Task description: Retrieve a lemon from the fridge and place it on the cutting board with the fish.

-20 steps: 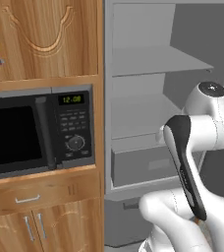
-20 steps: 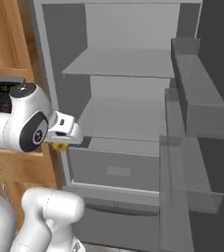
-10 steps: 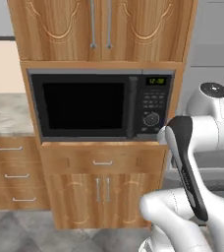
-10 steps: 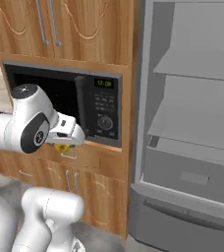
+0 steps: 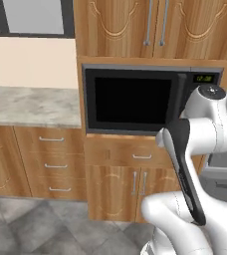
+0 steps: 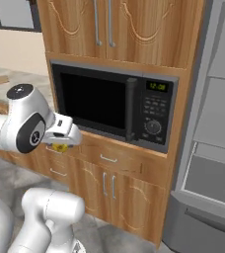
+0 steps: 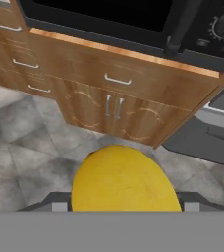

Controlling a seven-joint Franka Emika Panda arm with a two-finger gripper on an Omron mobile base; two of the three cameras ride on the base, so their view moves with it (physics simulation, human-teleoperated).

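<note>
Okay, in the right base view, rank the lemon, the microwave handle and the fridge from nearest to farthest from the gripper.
1. The lemon: held in the gripper, just under the hand.
2. The microwave handle: the dark upright bar to the gripper's right, on the microwave's door.
3. The fridge: the grey appliance at the far right edge of the view.

lemon (image 7: 125,180) base cut off, fridge (image 6: 209,148) cropped

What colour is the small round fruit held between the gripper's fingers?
Bright yellow lemon; the hand view shows it best.
</note>
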